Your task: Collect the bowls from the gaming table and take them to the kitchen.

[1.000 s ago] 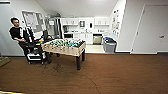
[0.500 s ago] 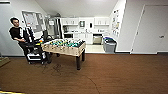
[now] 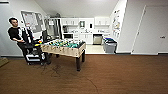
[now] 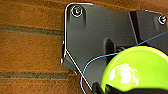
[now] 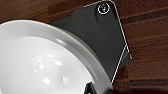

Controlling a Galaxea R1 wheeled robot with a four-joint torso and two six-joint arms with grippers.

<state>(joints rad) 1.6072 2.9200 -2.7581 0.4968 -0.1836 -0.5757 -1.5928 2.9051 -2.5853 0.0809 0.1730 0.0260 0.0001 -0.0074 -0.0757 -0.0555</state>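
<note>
We're on brown wood flooring, facing an open room. A football table with a green field stands left of centre in the head view. A person in a dark top stands at the far left, beside a dark cart that sits just left of the table. Dark cable lies looped on the floor in front of the table.

The kitchen shows at upper centre, behind the table: white cabinets, white counter, a steel-fronted appliance under the counter. A grey bin stands right of it against the white wall. A white door fills the right side of the frame.

In the left wrist view a lime-green bowl sits at the lower right of the frame, glossy, with a bright highlight, in front of our dark plate. A thin blue cable curves across the plate next to it. Wood planks run behind.

In the right wrist view a white bowl takes the lower left of the frame, glossy inside, over the same wood floor.

Each bowl sits close up at its wrist, but we cannot tell how the fingers stand on either arm, or whether they clamp the bowls.
</note>
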